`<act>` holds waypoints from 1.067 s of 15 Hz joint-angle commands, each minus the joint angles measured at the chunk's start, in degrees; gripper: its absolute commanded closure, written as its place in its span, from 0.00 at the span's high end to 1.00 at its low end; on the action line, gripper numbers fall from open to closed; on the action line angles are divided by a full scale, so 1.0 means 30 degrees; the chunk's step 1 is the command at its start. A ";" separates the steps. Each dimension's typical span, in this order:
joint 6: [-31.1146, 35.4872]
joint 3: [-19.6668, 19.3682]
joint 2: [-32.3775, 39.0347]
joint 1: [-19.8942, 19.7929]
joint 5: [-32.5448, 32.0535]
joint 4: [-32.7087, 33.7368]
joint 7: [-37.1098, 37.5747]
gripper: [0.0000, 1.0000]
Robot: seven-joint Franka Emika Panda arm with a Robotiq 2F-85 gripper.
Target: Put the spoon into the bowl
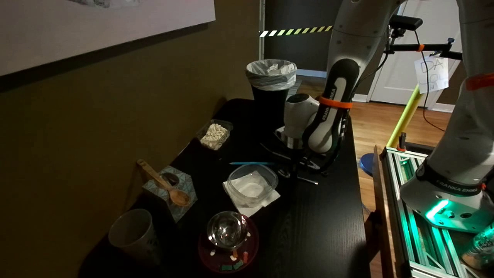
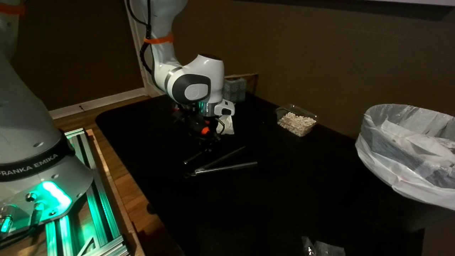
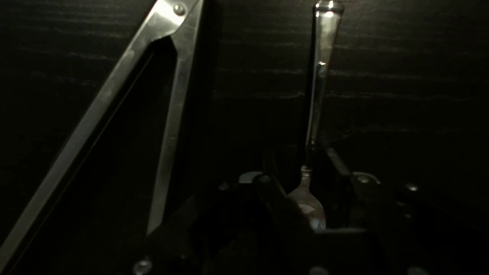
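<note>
A shiny metal spoon (image 3: pixel 320 76) lies on the black table, bowl end toward me in the wrist view. Its handle also shows in both exterior views (image 1: pixel 307 180) (image 2: pixel 193 158). My gripper (image 3: pixel 299 152) is open, pointing down low over the table, with a finger on each side of the spoon's neck and visible gaps. The fingertips are very dark. A white squarish bowl does not show clearly in any view. A clear round container (image 1: pixel 236 193) stands on a white napkin (image 1: pixel 249 211), beside my gripper in an exterior view.
Metal tongs (image 3: pixel 172 114) lie beside the spoon. A blue stick (image 1: pixel 251 163), a shiny metal vessel (image 1: pixel 227 231) on a red plate (image 1: pixel 206 256), a wooden spoon (image 1: pixel 179 197) on a patterned box, a tall cup (image 1: pixel 133 235), a box of pale pieces (image 2: pixel 296 122) and a bin (image 2: pixel 394 167) stand around.
</note>
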 commanded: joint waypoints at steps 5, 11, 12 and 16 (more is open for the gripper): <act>0.0511 -0.0068 -0.0922 0.0333 -0.0480 -0.0723 -0.0425 0.02; 0.5313 -0.1782 -0.2625 0.2141 0.0036 -0.2983 0.1696 0.02; 0.6649 -0.2795 -0.2776 0.3198 0.0445 -0.3419 0.2263 0.02; 0.9455 -0.6338 -0.2796 0.7647 0.3369 -0.4442 0.0800 0.02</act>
